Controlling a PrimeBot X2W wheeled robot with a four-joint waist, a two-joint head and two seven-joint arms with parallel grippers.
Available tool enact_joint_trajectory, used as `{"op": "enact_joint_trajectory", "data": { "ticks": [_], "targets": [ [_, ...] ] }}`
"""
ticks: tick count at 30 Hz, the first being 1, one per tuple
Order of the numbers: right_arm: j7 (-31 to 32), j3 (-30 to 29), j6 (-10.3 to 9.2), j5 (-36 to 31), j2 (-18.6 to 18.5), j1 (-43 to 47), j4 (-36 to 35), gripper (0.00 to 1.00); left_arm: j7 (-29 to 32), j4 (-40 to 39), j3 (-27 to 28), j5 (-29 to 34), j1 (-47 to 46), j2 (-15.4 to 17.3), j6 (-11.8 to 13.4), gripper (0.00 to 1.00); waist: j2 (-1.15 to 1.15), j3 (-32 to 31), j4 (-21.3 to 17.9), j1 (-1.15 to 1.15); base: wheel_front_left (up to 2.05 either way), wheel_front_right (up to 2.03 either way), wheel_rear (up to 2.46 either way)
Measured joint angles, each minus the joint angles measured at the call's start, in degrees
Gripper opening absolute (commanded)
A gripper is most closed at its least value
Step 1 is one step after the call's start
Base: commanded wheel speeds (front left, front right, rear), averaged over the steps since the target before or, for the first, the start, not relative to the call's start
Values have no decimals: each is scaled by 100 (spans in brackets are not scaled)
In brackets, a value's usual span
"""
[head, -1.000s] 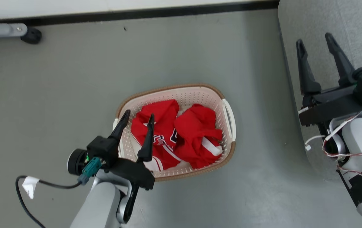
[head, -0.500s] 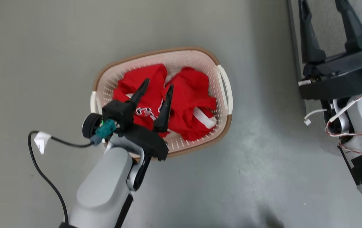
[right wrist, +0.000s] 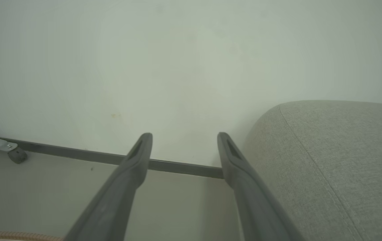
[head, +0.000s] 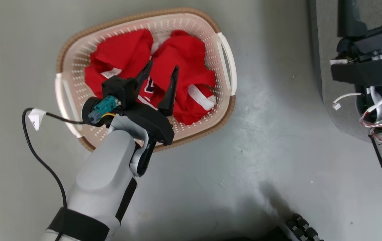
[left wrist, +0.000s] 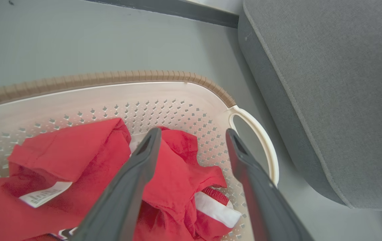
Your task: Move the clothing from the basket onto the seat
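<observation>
The cream basket (head: pixel 137 16) with a brown rim stands on the grey floor and holds the clothing: two crumpled red garments, one on the left (head: pixel 120 53) and one with white trim on the right (head: pixel 187 53). My left gripper (head: pixel 162 66) is open above the middle of the basket, its fingers pointing down at the clothing (left wrist: pixel 177 167) and gripping nothing. In the left wrist view the left gripper (left wrist: pixel 192 132) straddles the right garment, with the basket rim (left wrist: pixel 144 75) behind. The grey seat (head: pixel 321 40) lies to the right. My right gripper (right wrist: pixel 184 136) is open and empty beside the seat (right wrist: pixel 338 160).
A black cable with a white tag (head: pixel 33 117) trails from my left wrist over the floor. A pale wall with dark skirting (right wrist: pixel 177 167) and a caster foot (right wrist: pixel 17 155) stand beyond. Dark rollers (head: pixel 299 224) show at the bottom edge.
The head camera has dipped, so the basket sits higher in view. My left gripper moved from the basket's left rim to above the middle of the clothing, still open.
</observation>
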Motion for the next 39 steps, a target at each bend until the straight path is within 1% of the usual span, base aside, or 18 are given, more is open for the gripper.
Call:
{"op": "enact_joint_trajectory", "data": {
  "ticks": [5,9,16,20,27,31,35,39],
  "targets": [
    [0,-71,0,-53,-26,-55,-56,100,91,316,-198,-90,-263,-1,3,100,0,307,-112,0,0,0,0],
    [0,-69,0,-59,-13,-53,-60,100,154,567,-335,-301,-405,7,35,100,0,451,-209,0,0,0,0],
    [0,-93,8,-118,-12,-22,-167,100,302,886,-639,-354,-765,9,219,100,0,562,-299,-1,0,0,0],
    [0,-103,8,-121,0,-18,-282,100,366,1110,-698,-375,-867,4,407,100,0,610,-328,-1,0,0,0],
    [0,-218,8,-168,3,39,-364,100,461,1592,-828,-256,-1116,1,669,100,-1,745,-334,0,0,0,0],
    [0,-250,34,-168,14,105,-432,100,539,1792,-914,-197,-1186,2,775,100,-1,811,-313,-1,0,0,0],
    [0,-261,46,-168,80,105,-476,100,555,1942,-1039,24,-1419,5,875,100,-1,889,-297,-1,0,0,0],
    [0,-261,51,-169,120,116,-523,100,630,2096,-1176,152,-1550,-4,917,100,-1,953,-297,-1,0,0,0]
  ]
}}
